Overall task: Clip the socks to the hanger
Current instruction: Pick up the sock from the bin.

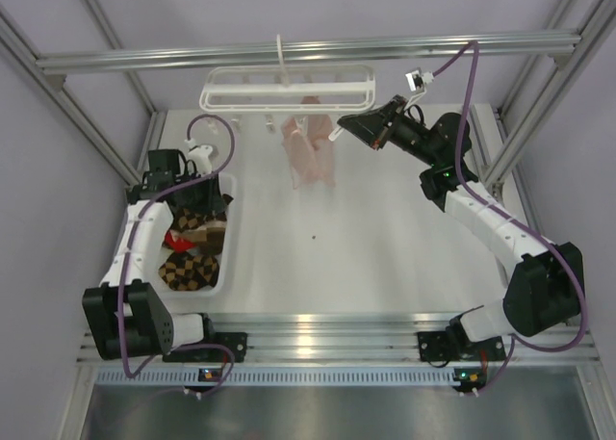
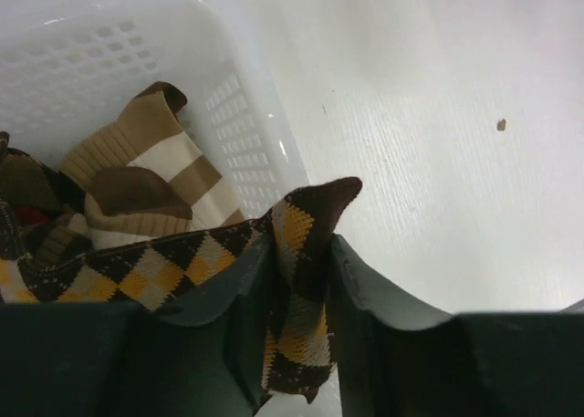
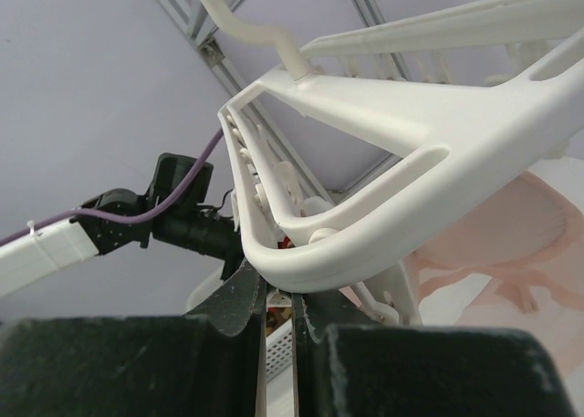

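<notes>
The white hanger (image 1: 241, 101) hangs by its hook from the top rail. In the right wrist view its rounded end (image 3: 392, 134) sits just over my right gripper (image 3: 278, 289), which is shut; the rail hides the fingertips. From above, that gripper (image 1: 342, 128) is at the hanger's right end, by a dangling clip. My left gripper (image 2: 301, 239) is opening around a fold of a brown and orange argyle sock (image 2: 310, 207), over the basket's edge. From above, it (image 1: 195, 207) hovers over the basket. Another argyle sock (image 1: 188, 267) lies in the basket.
The white perforated basket (image 1: 229, 230) stands at the table's left, its wall (image 2: 246, 134) close to my left fingers; a tan striped sock (image 2: 146, 171) lies inside. A pair of pink socks (image 1: 310, 156) hangs from the hanger's middle. Aluminium frame posts flank the table.
</notes>
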{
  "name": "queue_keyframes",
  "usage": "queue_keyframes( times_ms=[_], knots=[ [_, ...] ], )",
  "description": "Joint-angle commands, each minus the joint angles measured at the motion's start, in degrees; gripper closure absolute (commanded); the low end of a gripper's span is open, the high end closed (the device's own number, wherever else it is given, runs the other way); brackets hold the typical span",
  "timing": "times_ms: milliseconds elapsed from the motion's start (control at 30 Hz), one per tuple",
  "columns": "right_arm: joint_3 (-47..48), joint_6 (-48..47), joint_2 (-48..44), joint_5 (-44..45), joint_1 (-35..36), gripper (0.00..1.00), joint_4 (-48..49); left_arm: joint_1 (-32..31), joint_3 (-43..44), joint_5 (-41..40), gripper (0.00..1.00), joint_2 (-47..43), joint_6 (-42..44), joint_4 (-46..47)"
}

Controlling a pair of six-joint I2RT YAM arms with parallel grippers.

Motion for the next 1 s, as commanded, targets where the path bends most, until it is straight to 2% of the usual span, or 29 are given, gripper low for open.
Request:
queue_keyframes(
  times_ms=[0,67,100,233,300,333,367,400,433,500,533,567,600,633,667,733,967],
  knots=[
    [0.95,-1.58,0.44,-4.45,-0.18,1.00,-4.24,-0.16,-1.97,3.90,0.61,-2.78,-2.47,3.30],
    [1.04,-1.58,0.36,-4.45,-0.18,1.00,-4.24,-0.16,-2.50,3.99,0.53,-2.78,-1.16,2.17],
    [1.04,-1.67,0.44,-4.45,-0.18,1.00,-4.24,-0.16,-2.50,4.43,0.45,-2.78,-0.72,1.72],
    [0.95,-1.76,0.36,-4.62,-0.18,1.00,-4.24,-0.07,0.74,6.53,0.30,-2.60,4.37,-1.36],
    [0.77,-2.02,0.35,-4.80,-0.18,1.00,-4.24,0.02,4.68,8.98,0.26,-2.26,16.70,-5.02],
    [0.77,-1.93,0.35,-4.80,-0.18,1.00,-4.24,0.02,6.45,10.57,0.26,-1.90,16.78,-7.49],
    [0.69,-2.02,0.35,-4.80,-0.18,1.00,-4.24,0.02,8.20,11.71,0.27,-1.47,27.31,-10.99],
    [0.51,-1.93,0.35,-4.80,-0.18,1.00,-3.98,0.11,9.70,12.94,0.27,-0.68,32.54,-16.42],
    [0.42,-2.02,0.27,-4.80,-0.18,1.00,-3.81,0.19,12.15,15.13,0.28,-0.32,41.82,-19.61],
    [0.42,-2.02,0.53,-4.89,-0.18,1.00,-3.72,0.20,14.28,16.12,0.28,1.60,52.84,-25.85],
    [0.51,-1.93,0.53,-4.89,-0.18,1.00,-3.63,0.20,15.77,16.12,0.29,2.40,58.12,-31.54],
    [0.60,-2.02,0.70,-4.97,-0.18,1.00,-3.63,0.20,16.30,15.25,0.29,3.28,66.18,-33.33],
    [0.68,-1.93,0.79,-5.06,-0.18,1.00,-3.54,0.20,16.83,14.63,0.30,5.20,70.35,-35.87],
    [0.69,-1.85,0.79,-4.97,-0.18,1.00,-3.54,0.20,17.88,14.02,0.31,6.26,79.87,-41.03],
    [0.86,-1.85,0.88,-5.06,-0.18,1.00,-3.54,0.20,18.33,12.44,0.31,7.40,84.06,-43.70],
    [0.86,-1.93,0.88,-5.06,-0.27,1.00,-3.63,0.20,19.12,12.51,0.29,10.31,89.70,-45.30],
    [1.04,-2.37,0.62,-4.89,-0.27,1.00,-4.42,-2.53,18.77,12.08,0.25,14.09,89.81,-39.60]
  ],
)
